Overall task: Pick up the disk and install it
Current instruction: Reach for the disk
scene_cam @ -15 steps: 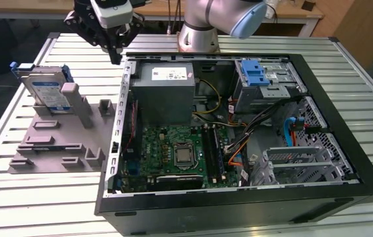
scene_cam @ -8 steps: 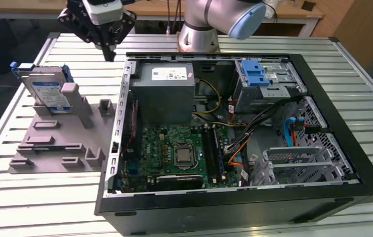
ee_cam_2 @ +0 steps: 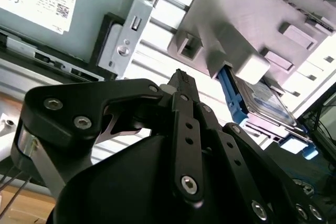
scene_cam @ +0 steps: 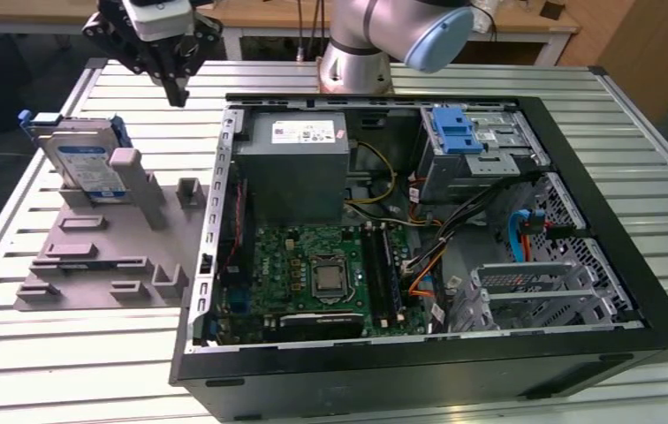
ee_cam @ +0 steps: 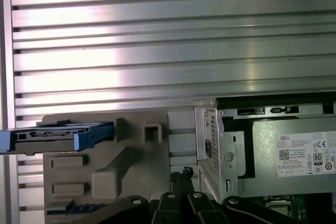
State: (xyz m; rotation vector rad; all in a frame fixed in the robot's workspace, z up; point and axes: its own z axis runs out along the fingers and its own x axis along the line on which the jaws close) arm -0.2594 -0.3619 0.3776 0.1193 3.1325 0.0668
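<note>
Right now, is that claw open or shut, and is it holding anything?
Gripper: closed, holding nothing. The disk stands apart from it, in its holder.

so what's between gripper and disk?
Just bare table slats, in the exterior view, between gripper and disk standing in its grey holder.

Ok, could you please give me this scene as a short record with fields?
gripper: shut, empty, in the air, apart from the disk
disk: standing on edge in the grey holder
grey holder: on the table, at the exterior view's left of the computer case
computer case: open, motherboard showing
task state: disk not picked up yet
</note>
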